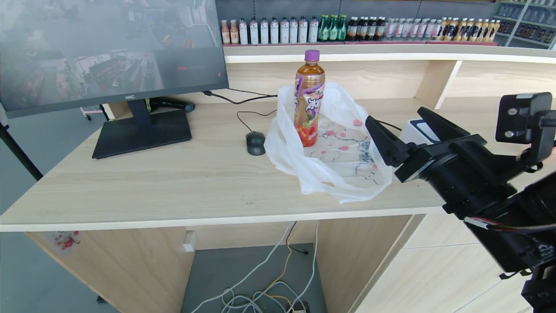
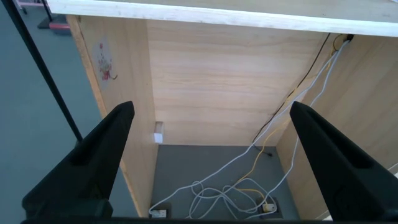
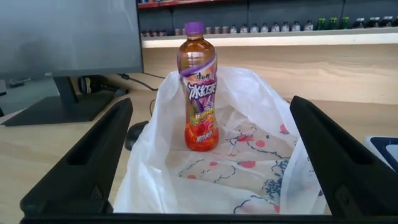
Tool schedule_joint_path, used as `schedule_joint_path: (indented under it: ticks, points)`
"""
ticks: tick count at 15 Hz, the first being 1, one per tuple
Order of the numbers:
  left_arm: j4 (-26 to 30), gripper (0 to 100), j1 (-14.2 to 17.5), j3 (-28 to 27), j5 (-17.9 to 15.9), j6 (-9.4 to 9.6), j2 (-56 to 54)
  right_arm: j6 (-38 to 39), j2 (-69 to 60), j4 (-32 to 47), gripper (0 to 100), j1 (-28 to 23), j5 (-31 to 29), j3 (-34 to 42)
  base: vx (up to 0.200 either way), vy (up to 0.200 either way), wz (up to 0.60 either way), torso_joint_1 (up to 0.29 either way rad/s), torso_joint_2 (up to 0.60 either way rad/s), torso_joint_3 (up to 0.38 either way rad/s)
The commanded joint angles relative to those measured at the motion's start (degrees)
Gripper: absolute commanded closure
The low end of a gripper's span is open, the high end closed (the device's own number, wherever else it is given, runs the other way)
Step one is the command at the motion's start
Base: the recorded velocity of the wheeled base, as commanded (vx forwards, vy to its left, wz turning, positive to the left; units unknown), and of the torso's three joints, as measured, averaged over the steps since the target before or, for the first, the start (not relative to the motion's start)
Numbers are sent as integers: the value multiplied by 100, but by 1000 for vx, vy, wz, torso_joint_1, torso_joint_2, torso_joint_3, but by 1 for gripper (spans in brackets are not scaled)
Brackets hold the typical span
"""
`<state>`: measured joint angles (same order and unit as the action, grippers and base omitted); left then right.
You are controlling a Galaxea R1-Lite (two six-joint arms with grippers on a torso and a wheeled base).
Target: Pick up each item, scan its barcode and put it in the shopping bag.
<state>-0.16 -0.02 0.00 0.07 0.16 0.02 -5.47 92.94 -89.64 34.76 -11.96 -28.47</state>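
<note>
While the bottle [image 1: 309,98] stands upright, long axis vertical, amid the spread shopping bag [image 1: 347,182] on the table [image 1: 173,182], the right claw [image 1: 395,115], jaws apart and empty, hangs near it on the right, far nearer than the left claw [image 2: 211,109], likewise apart, below the table.

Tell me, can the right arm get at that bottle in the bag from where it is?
Probably yes. The right tool is open and faces the bottle, which stands upright in the open bag, with nothing between them.
</note>
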Motion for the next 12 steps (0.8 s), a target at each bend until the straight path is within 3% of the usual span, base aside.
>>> schedule_joint_path:
  ticks: [1,7,12]
  points:
    - [-2,0,2,0,1,2,-2,-6,-13,-10,0,-4,1,52,0,-200,0,-17,-7,2]
    - [-2,0,2,0,1,-16,-2,2,-57,-27,0,102,-52,16,0,-200,0,6,4,3]
    - [-2,0,11,0,1,-16,-2,-50,-373,-36,0,102,-70,658,0,-200,0,3,4,0]
